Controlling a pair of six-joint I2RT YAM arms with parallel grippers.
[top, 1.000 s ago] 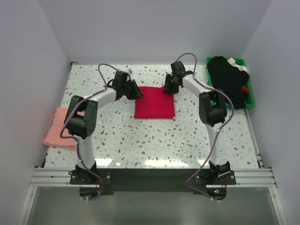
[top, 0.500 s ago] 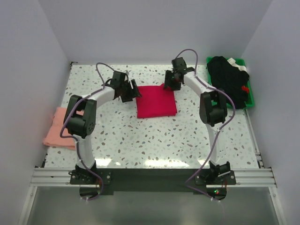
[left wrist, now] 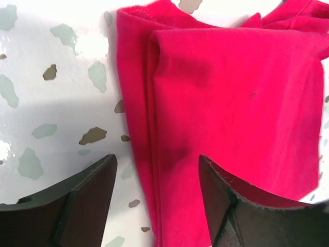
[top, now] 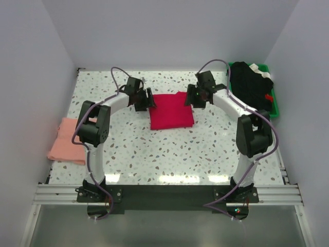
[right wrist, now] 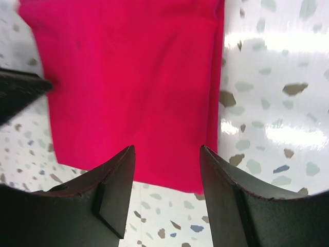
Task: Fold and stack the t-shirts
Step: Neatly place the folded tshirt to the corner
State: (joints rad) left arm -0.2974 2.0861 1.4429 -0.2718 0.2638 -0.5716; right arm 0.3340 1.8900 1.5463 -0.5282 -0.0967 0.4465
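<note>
The crimson-red t-shirt (top: pixel 171 110) lies folded into a rough square in the middle of the speckled table. It shows in the left wrist view (left wrist: pixel 231 118) and the right wrist view (right wrist: pixel 133 87). My left gripper (top: pixel 149 100) is open and empty at its left edge, its jaws (left wrist: pixel 157 175) straddling the layered fold. My right gripper (top: pixel 192 99) is open and empty over its right edge (right wrist: pixel 167 159). The salmon-pink t-shirt (top: pixel 66 140) lies folded at the table's left edge, apart from both grippers.
A green plastic bin (top: pixel 274 98) at the back right holds dark clothes (top: pixel 252 87). White walls close in the table on three sides. The arm bases sit on a rail (top: pixel 164 194) at the near edge.
The right arm has swung to the right of the red shirt and its gripper now sits over the right edge. The left gripper has moved slightly. The shirt has barely moved.
</note>
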